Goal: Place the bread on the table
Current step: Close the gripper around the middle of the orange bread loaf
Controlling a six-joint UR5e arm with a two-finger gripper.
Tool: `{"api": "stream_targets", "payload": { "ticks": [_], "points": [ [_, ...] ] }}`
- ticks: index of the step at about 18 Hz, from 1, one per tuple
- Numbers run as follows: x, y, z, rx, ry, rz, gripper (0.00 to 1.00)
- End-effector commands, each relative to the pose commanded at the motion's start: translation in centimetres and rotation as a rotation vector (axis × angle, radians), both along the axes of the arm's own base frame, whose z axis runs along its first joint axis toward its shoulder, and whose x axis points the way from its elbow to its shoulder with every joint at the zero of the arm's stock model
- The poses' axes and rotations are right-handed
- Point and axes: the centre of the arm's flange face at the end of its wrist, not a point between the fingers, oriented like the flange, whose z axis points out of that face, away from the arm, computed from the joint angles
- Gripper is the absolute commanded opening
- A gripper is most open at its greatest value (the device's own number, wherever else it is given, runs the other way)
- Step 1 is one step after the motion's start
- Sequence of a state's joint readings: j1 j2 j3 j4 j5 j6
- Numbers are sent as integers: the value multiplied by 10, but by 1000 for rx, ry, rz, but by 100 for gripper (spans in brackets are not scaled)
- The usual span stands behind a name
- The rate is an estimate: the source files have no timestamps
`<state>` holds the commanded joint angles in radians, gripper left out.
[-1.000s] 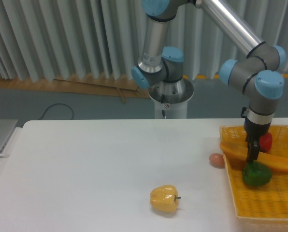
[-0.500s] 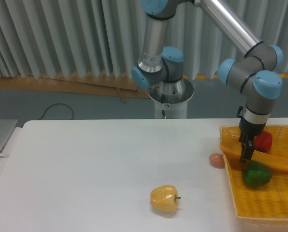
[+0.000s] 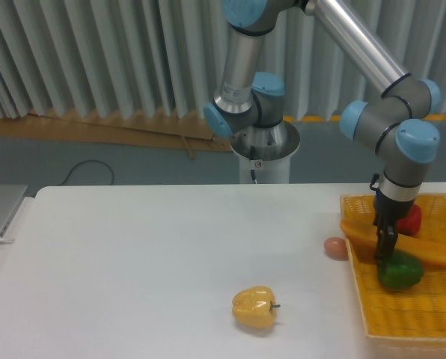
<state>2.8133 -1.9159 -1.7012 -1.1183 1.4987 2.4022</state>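
The gripper (image 3: 386, 244) points down onto the bread (image 3: 425, 250) in the yellow basket (image 3: 410, 321) at the table's (image 3: 133, 269) right edge; its opening cannot be told.

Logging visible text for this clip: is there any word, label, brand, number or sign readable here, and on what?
None can be read. The bread, basket, yellow pepper, table and gripper carry no visible writing. The small dark mark on the robot base is too small to read.

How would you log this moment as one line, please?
stage: reaching | pincer: over bread, grip unclear | bread: in basket | table: pepper, egg
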Motion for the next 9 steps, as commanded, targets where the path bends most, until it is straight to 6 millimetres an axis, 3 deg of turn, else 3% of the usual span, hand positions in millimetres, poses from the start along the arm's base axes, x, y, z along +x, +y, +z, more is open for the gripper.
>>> {"api": "stream_targets", "payload": {
  "ticks": [1,2,9],
  "points": [
    [0,0,2,1,3,2,70],
    [1,0,4,0,6,3,60],
    [-1,1,14,-5,20,17,39]
  ]
}}
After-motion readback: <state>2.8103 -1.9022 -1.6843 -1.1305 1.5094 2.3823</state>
